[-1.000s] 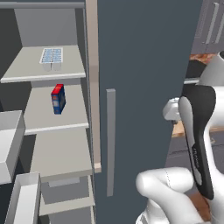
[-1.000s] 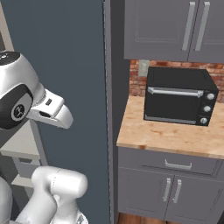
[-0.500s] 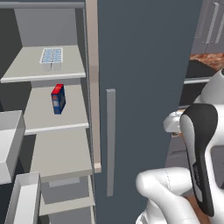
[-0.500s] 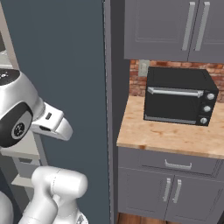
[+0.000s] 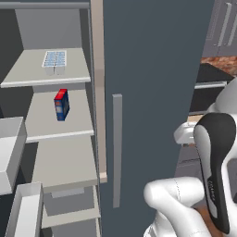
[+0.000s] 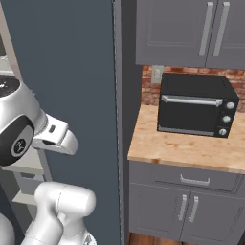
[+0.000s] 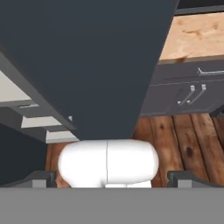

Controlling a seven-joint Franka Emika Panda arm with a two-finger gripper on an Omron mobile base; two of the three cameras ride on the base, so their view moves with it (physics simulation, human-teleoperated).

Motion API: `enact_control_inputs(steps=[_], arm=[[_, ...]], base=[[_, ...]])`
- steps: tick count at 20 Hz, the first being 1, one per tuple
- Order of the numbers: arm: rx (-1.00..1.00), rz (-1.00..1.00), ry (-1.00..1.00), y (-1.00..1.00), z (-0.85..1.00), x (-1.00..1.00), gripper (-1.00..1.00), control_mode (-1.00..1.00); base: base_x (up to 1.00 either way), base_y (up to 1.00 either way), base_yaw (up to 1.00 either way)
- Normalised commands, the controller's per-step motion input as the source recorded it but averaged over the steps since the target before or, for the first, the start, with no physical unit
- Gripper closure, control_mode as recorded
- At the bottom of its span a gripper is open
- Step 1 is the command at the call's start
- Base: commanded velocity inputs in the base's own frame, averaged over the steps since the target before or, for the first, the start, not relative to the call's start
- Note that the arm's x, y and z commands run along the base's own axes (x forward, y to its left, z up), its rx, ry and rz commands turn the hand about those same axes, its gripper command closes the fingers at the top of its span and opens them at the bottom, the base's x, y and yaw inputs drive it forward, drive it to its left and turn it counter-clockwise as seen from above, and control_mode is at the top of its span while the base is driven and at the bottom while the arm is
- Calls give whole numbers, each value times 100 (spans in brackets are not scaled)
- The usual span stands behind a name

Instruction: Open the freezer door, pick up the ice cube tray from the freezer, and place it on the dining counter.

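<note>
The freezer [image 5: 65, 159] has its left compartment open, showing light grey shelves. The pale ice cube tray [image 5: 54, 59] lies flat on the top shelf. The freezer door stands open at the left edge, and the dining counter is out of view. My gripper [image 7: 112, 179] is open with nothing between its fingertips [image 7: 41, 178]. It points down at the wooden floor in front of the closed plain slate-blue door [image 7: 87, 61]. My arm [image 5: 215, 171] is folded low at the right, well away from the tray.
A red-and-blue box [image 5: 61, 104] stands on the shelf below the tray. White bins [image 5: 9, 152] sit at the left edge. The closed door carries a grey bar handle [image 5: 117, 152]. A black toaster oven [image 6: 194, 107] stands on a wood-topped grey cabinet [image 6: 186, 148] to the right.
My arm has sunk lower and drawn back towards the base. The gripper stays open. The tray and the box have not moved.
</note>
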Motion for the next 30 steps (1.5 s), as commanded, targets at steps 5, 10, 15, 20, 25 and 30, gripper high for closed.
enact_control_inputs(steps=[5,10,15,20,25,30], arm=[[0,1,0,11,4,-5,-100,-100],[0,0,0,1,6,-4,-100,-100],[0,0,0,4,6,0,-100,-100],[-1,0,0,13,6,-3,-100,-100],[-1,0,-2,8,4,-7,-100,100],[0,0,0,0,0,0,-100,100]], base=[[0,0,0],[0,0,0],[0,0,0],[0,0,0],[-10,8,0],[-24,46,0]])
